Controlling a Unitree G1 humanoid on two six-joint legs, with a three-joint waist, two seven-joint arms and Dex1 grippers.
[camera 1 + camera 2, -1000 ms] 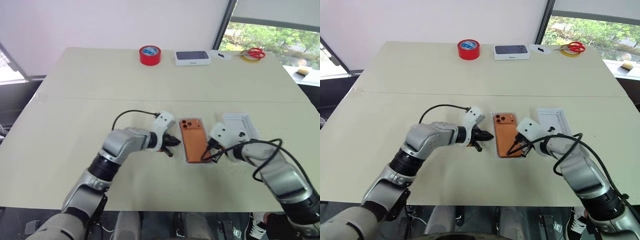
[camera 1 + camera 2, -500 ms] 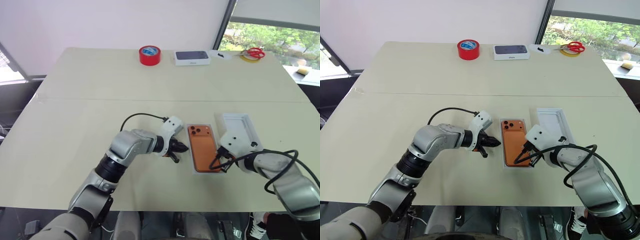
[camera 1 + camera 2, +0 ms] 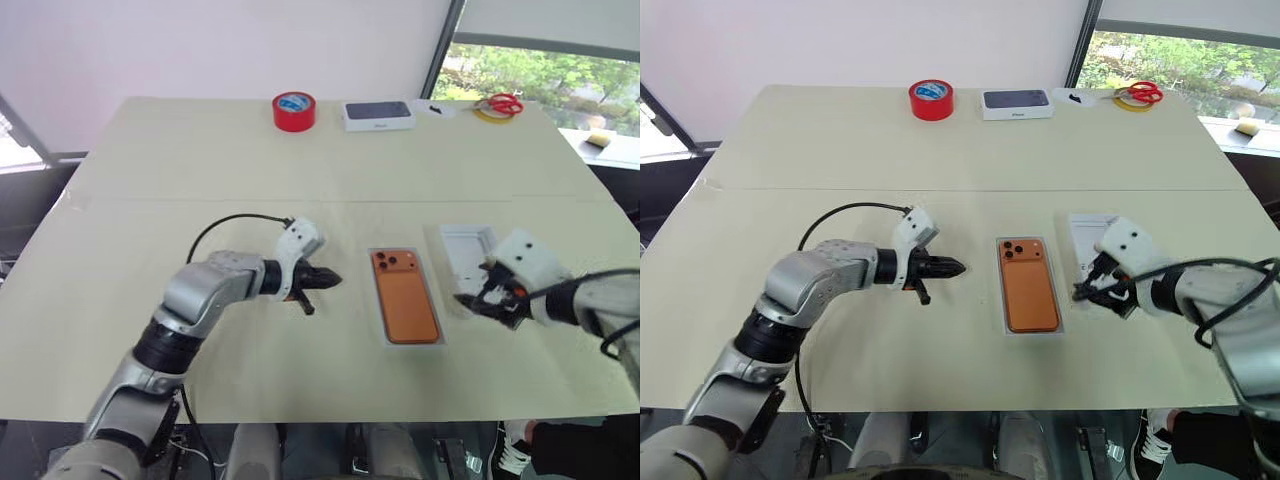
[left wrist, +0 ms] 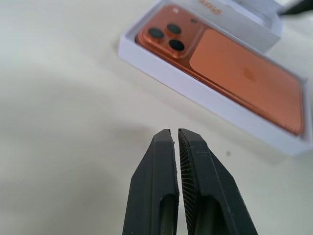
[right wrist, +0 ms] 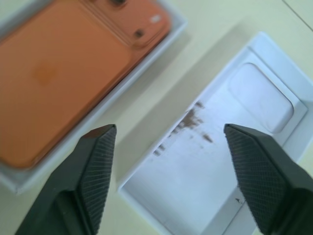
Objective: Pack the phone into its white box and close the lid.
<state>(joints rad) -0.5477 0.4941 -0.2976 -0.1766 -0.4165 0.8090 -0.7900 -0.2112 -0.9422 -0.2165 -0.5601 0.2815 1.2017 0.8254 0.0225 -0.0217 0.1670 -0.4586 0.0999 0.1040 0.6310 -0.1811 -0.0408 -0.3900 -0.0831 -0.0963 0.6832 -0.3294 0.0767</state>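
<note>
Phone point(image 3: 1028, 285) seated in box point(image 3: 1001, 327), frame centre. Lid point(image 3: 1087, 240) just right of box, long axis parallel, running up-frame. Right gripper point(image 3: 1098, 291) jaws wide, empty, over lid's near end; nearer arm. Left gripper point(image 3: 943, 267) pinched closed, empty, left of box.

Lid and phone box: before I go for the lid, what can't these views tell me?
- Lid: in the head views its near end is hidden behind the right gripper.
- Lid: in the right wrist view, cut off by the picture's edge; the print inside is blurred.
- Phone in the white box: in the right wrist view, it is cut off by the picture's edge.
</note>
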